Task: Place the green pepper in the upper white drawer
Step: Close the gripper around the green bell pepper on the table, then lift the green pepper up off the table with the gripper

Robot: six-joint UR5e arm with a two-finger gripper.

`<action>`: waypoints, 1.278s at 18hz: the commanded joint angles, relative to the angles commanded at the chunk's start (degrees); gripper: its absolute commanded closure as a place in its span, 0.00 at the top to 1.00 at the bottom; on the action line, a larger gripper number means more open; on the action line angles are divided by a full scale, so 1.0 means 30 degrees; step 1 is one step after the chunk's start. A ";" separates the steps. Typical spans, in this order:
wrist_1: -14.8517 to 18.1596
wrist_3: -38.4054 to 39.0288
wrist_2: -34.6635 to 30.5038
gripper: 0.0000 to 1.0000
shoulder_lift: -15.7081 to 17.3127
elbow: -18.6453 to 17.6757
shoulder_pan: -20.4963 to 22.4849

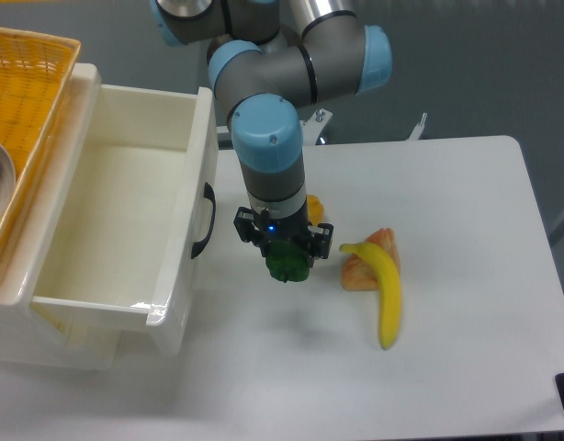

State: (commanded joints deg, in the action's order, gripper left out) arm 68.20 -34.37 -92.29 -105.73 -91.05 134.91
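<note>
**Gripper clamped on the green pepper beside the open drawer**

The gripper (287, 260) points straight down and its fingers are closed in on the green pepper (288, 263), which shows as a dark green lump poking out just below the black gripper body. The fingers themselves are mostly hidden by the wrist and the pepper, so how wide they stand cannot be read beyond the width of the pepper. A soft shadow lies on the table (466, 367) below and slightly to the right of the pepper, and the pepper appears to hang clear of the surface.

Just to the left of the gripper is the front panel of the upper white drawer (117, 220), pulled open, with its black curved handle (205, 220) facing the gripper. The pepper is outside the drawer, close to the handle side.

Directly behind the gripper, a small patch of a yellow-orange object (313, 206) peeks out; the arm covers most of it. To the right lies a banana (385, 296), resting over a pinkish-orange item (360, 271) whose shape is hard to make out. Far left, an orange woven basket (34, 83) is cut off by the frame edge.
</note>
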 joint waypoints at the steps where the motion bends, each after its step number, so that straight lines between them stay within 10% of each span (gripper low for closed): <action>1: 0.0000 0.0000 0.0000 0.50 0.0000 -0.0087 0.0000; 15: 0.0790 0.0293 0.0702 0.50 0.0761 0.0234 0.0030; 23: 0.3424 0.0293 0.2517 0.51 0.2283 0.0527 0.0554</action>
State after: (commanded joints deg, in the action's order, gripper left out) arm 78.48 -33.49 -84.73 -98.88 -89.47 136.57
